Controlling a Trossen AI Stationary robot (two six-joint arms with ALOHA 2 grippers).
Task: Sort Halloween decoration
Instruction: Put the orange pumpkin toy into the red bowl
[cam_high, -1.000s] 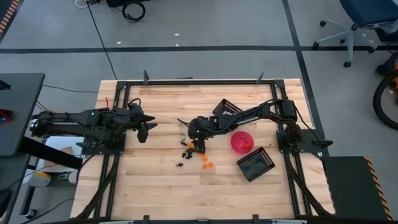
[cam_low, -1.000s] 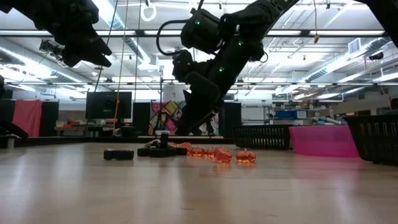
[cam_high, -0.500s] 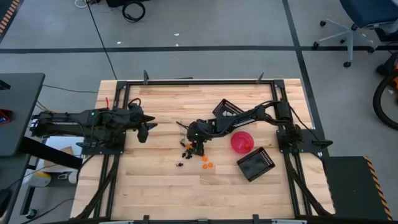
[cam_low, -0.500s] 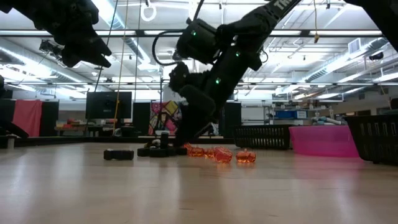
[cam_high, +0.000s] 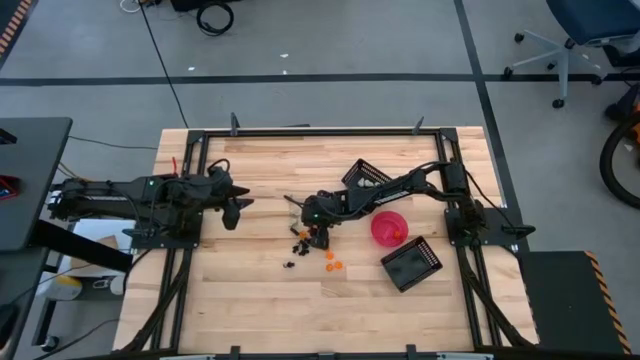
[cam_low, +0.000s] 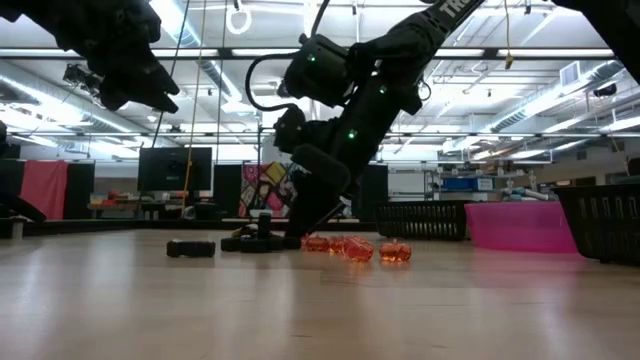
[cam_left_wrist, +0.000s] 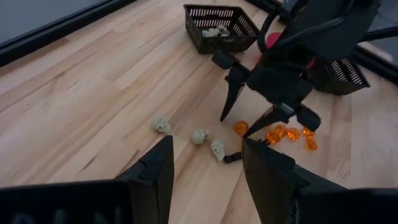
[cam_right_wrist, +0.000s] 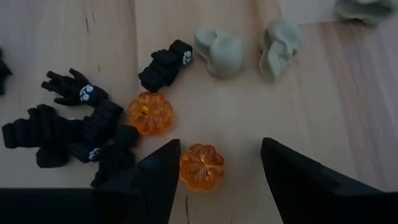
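Note:
The Halloween decoration lies as a loose pile mid-table (cam_high: 303, 240): black spider-like pieces (cam_right_wrist: 68, 124), orange pumpkins (cam_right_wrist: 149, 113) and pale skulls (cam_right_wrist: 219, 53). My right gripper (cam_right_wrist: 217, 180) stands open, low over the pile and slanting down, with one orange pumpkin (cam_right_wrist: 202, 167) lying between its fingers on the wood. From the left wrist my right gripper's fingertips (cam_left_wrist: 222, 118) show down at the table beside an orange piece (cam_left_wrist: 241, 127). My left gripper (cam_high: 238, 205) waits open, raised near the table's left side. My right gripper has the orange pumpkin (cam_right_wrist: 186, 167) lying right at the inner edge of one finger (cam_right_wrist: 158, 180). Whether the finger touches it, I cannot tell. The pumpkin rests flat on the table.
A black slatted basket (cam_high: 365, 176) at the far side holds pale pieces (cam_left_wrist: 214, 28). A second black basket (cam_high: 410, 264) stands near the right edge, with the pink bowl (cam_high: 389, 228) between them. More orange pieces (cam_high: 332, 262) lie on the near side of the pile.
My right gripper has sunk a little toward the pile, staying open, and then held still. The trinkets have not moved.

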